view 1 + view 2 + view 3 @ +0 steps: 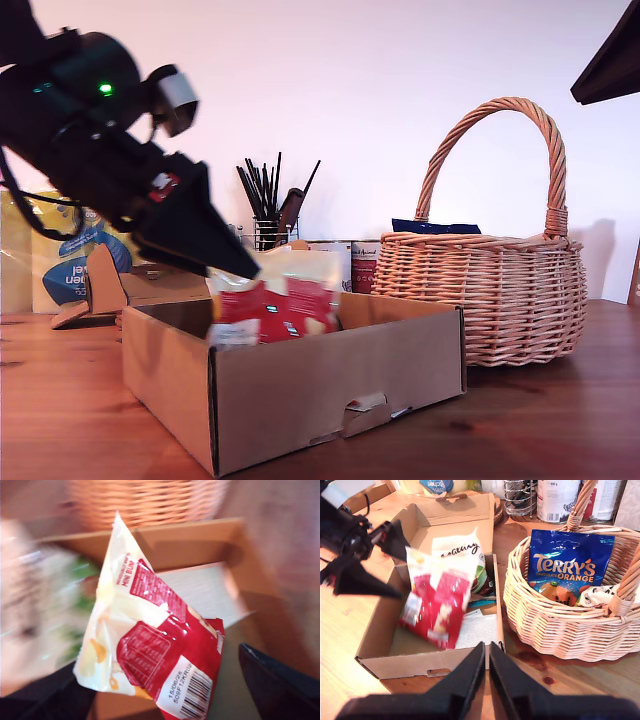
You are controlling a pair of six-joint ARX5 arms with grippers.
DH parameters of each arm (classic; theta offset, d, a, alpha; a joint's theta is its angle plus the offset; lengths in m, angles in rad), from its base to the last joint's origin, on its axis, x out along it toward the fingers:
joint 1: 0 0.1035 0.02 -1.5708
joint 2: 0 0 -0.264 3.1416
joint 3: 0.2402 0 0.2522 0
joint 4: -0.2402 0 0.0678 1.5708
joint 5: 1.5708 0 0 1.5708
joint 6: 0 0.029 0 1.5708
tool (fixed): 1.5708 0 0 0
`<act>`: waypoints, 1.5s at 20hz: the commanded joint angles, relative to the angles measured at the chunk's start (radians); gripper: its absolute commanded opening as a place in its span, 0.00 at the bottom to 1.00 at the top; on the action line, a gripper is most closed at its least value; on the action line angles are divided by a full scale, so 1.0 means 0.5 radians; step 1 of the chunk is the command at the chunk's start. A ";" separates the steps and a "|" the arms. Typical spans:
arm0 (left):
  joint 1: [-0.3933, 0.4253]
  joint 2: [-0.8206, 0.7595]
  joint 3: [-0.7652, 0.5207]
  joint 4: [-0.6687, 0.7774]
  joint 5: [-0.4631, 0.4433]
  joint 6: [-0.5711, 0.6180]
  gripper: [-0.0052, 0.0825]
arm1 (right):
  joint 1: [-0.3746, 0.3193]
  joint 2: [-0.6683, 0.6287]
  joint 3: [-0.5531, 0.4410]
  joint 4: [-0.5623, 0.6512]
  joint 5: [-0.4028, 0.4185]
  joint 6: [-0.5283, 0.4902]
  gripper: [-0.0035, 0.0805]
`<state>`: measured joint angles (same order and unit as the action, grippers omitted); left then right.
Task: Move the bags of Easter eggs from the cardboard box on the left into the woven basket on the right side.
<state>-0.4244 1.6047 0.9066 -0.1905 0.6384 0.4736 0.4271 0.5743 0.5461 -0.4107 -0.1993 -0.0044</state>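
One red-and-cream bag [275, 300] hangs pinched in my first gripper [235, 262] over the cardboard box [330, 385], with a white-green bag [462, 560] still in the box at its 12 o'clock. My second gripper [486, 667], jaws nearly together on nothing, hovers over the desk [520, 420] at the box's front wall. Inside the woven basket [480, 290], at 3 o'clock from the box in the exterior view, a blue Terry's bag [570, 565] already stands, and a black wire utensil holder [268, 232] stands behind.

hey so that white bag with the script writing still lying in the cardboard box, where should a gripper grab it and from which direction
Grip the white script bag by its top sealed edge, coming straight down from above. It lies back against the cardboard box rear wall, that flat seam uppermost and clear; its lower part is hidden behind the red bag held in my first gripper. My second gripper, hovering shut, looks free to do it.
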 commanded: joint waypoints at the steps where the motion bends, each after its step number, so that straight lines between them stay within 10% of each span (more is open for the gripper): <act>1: -0.057 0.002 -0.005 -0.029 0.055 -0.008 0.94 | 0.009 -0.002 0.016 0.019 -0.002 -0.007 0.03; 5: -0.217 0.002 0.001 -0.086 0.085 -0.011 0.88 | 0.009 -0.002 0.016 0.019 -0.002 -0.007 0.03; 9: -0.333 0.013 0.001 -0.053 0.084 -0.003 0.57 | 0.009 -0.002 0.016 0.019 -0.002 -0.007 0.03; 24: -0.440 0.443 0.002 0.425 -0.037 -0.230 0.58 | 0.009 -0.002 0.016 0.016 -0.002 -0.007 0.03; 30: -0.457 0.505 0.002 0.472 -0.035 -0.259 0.17 | 0.009 -0.002 0.016 0.016 -0.002 -0.007 0.03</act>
<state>-0.6430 1.8343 0.9161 0.0383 0.6209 0.3454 0.4271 0.5743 0.5461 -0.4110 -0.1997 -0.0044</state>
